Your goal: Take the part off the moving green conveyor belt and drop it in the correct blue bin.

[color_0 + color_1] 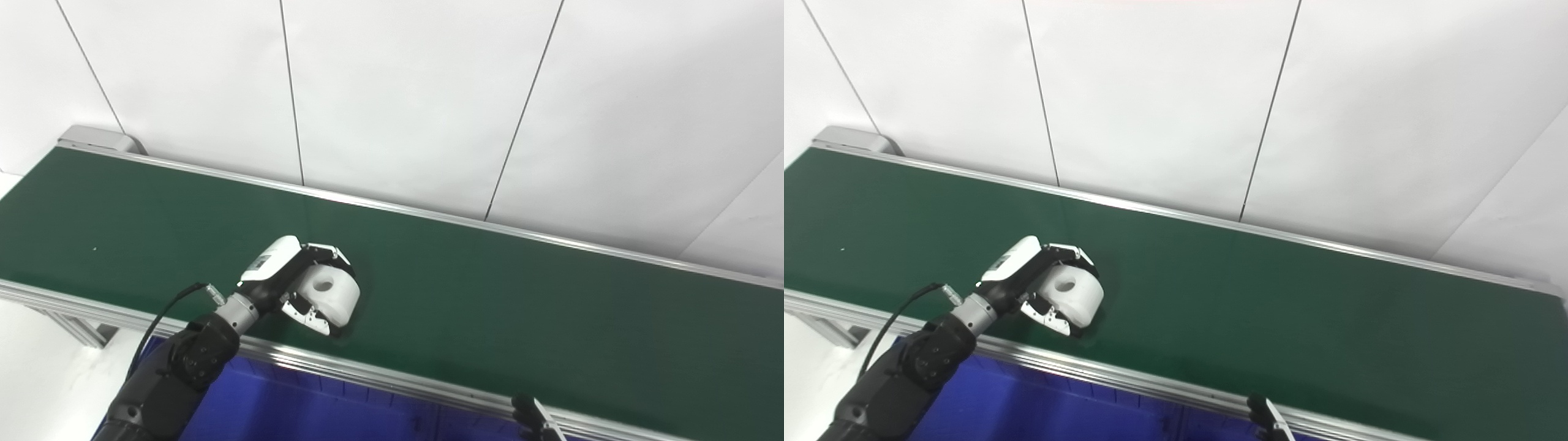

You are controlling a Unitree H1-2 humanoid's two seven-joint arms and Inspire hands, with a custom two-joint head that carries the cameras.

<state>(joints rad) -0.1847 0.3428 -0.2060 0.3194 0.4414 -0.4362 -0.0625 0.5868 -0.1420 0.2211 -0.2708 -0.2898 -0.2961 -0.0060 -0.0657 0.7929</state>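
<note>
One white part (pixel 329 295), a stubby cylinder with a hole in its top face, sits gripped in the robot's left hand (pixel 297 278) over the green conveyor belt (pixel 490 294) in the left eye view. Fingers (pixel 327 252) curl over the part's far side while the thumb presses in from the near side, so the hand is closed on it. Whether the part has cleared the belt cannot be told; a faint shadow lies just beneath it. Below the fingers, past the belt's metal rail (pixel 367 373), a blue bin (pixel 294 410) shows at the picture's lower edge. Only a dark tip of the right hand (pixel 536 419) pokes up at the bottom, and its state cannot be told.

Seen from the right eye view, the same grasp holds: the left hand (pixel 1041 275) wraps the part (pixel 1072 299), fingers (pixel 1069 251) above and behind it, thumb on the near side. The blue bin (pixel 1041 410) lies just below and toward the robot from the fingers, across the rail (pixel 1127 380). The right hand (pixel 1271 422) is again barely visible.

Judging by this, the pick is in hand. The next move calls for lifting the part, drawing it back over the rail and opening the fingers above the bin, without letting it slip.
</note>
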